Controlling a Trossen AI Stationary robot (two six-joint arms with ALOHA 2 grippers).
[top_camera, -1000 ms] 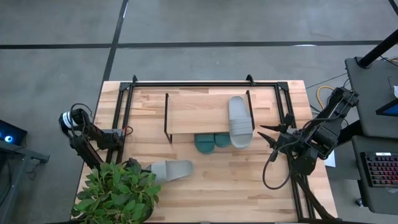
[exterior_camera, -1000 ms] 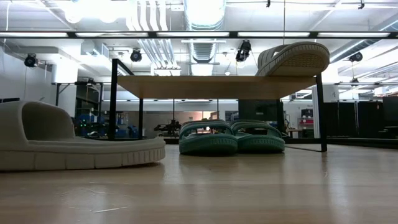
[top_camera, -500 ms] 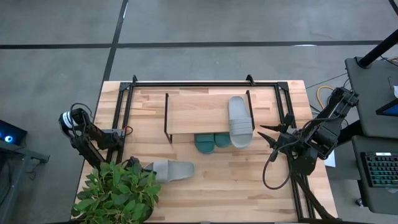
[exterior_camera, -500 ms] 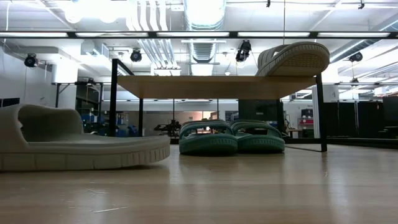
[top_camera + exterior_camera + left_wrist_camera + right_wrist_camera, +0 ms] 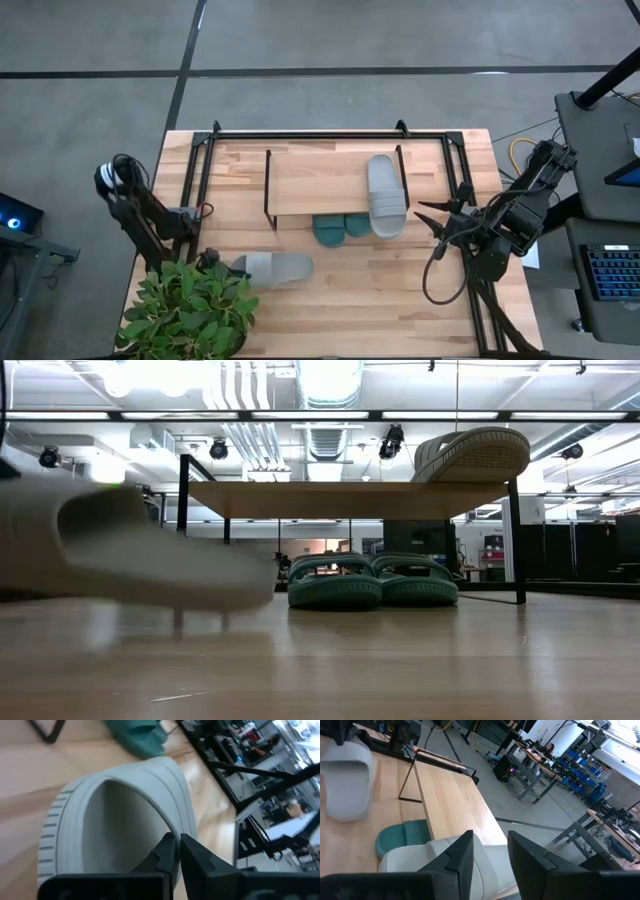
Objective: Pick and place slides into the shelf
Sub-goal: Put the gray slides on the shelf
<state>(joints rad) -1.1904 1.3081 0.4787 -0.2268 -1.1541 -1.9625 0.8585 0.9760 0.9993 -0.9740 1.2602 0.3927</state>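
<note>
While its two dark fingers pinch the rim of a pale grey slide's strap, the left gripper [image 5: 176,851] holds that slide [image 5: 277,268] near the front-left of the table [image 5: 400,300], just beside a leafy potted plant [image 5: 190,310]. At table height this slide [image 5: 130,555] shows blurred and seems raised off the wood. The left arm reaches in from the table's left edge.

Across the table, the right gripper [image 5: 428,222] waits by the right edge with its fingers spread, pointing toward the shelf [image 5: 320,185]. Past its parted fingers, the second pale grey slide [image 5: 445,857] lies close in front.

That second grey slide [image 5: 386,195] rests on the light wooden top board near its right end, its toe overhanging the front edge and tilted up in the level view [image 5: 475,455]. Under the board, between the black wire legs, the two teal green slides [image 5: 370,582] sit side by side on the table, touching each other.
</note>
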